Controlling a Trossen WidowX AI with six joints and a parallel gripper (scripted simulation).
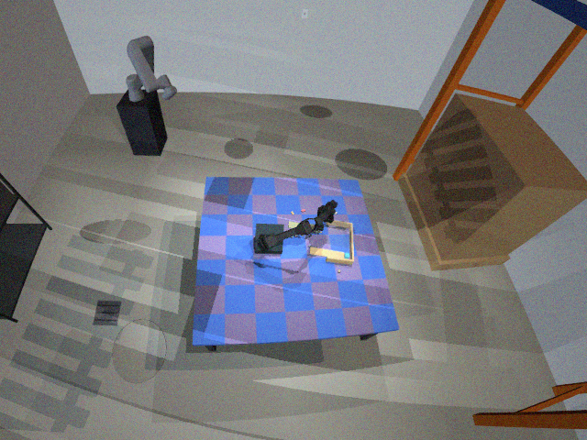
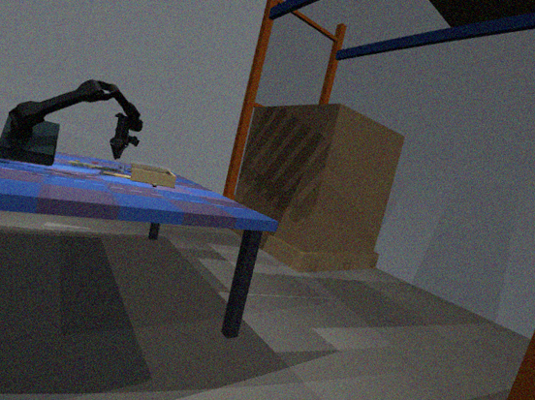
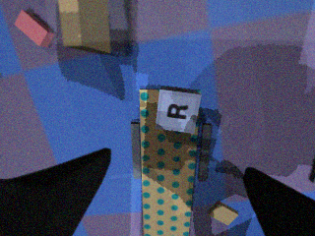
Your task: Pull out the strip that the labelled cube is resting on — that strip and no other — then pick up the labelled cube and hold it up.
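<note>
In the wrist view a white cube marked "R" (image 3: 175, 110) rests on the far end of a tan strip with teal dots (image 3: 164, 177). The strip runs toward me between two short grey rails (image 3: 135, 147) (image 3: 206, 143). My gripper (image 3: 177, 164) (image 1: 330, 208) (image 2: 117, 153) is open and empty. It hangs above the strip with one finger on each side, and the cube lies just beyond the fingertips. The cube and strip are too small to make out in the top and exterior views.
A small red block (image 3: 33, 27) and an olive-tan block (image 3: 84, 22) lie beyond the cube, a small tan cube (image 3: 223, 213) to the right. A wooden frame tray (image 1: 351, 236) (image 2: 152, 174) with a cyan cube (image 1: 347, 256) sits on the checkered table (image 1: 293, 307) (image 2: 107, 198).
</note>
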